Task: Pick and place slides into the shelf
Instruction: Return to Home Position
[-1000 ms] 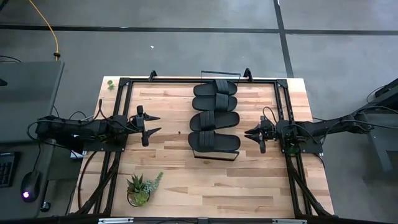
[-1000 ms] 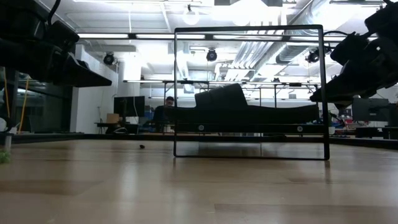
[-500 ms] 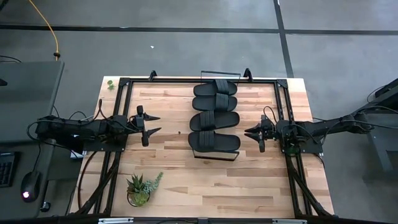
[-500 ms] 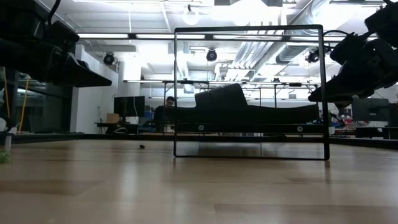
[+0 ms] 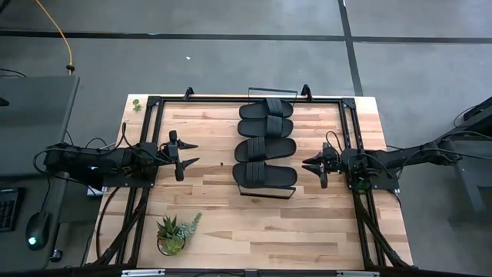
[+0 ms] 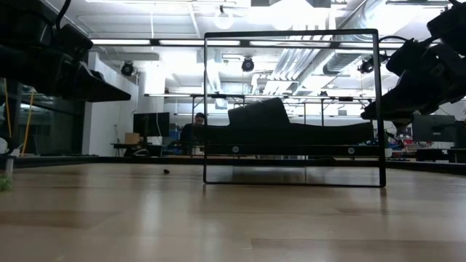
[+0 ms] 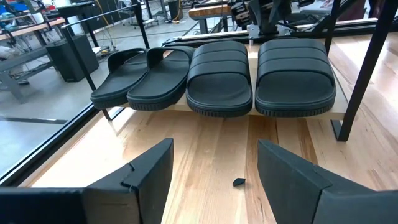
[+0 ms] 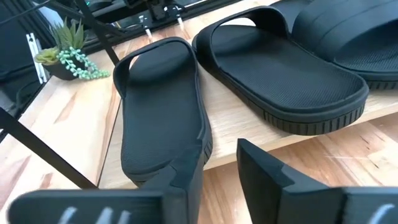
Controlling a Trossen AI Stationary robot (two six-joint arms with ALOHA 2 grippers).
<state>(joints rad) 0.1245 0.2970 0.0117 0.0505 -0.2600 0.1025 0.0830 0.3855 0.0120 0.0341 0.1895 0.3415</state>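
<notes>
High view: all four slides (image 5: 266, 146) sit side by side on the shelf (image 5: 265, 190), none of them gripped. Left gripper (image 5: 194, 153) hangs left of the shelf, fingers spread wide, well apart from the slides. Right gripper (image 5: 306, 163) sits near the shelf's right side, fingers slightly parted.

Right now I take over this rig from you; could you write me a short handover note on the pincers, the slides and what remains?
The left pincer is open and empty, hovering left of the shelf.
The right pincer is open only narrowly and empty, hovering right of the shelf.
The slides: all four lie side by side on the shelf; none shows elsewhere.
Done: the placing. Left: probably only parking both arms; nothing to pick up.
</notes>
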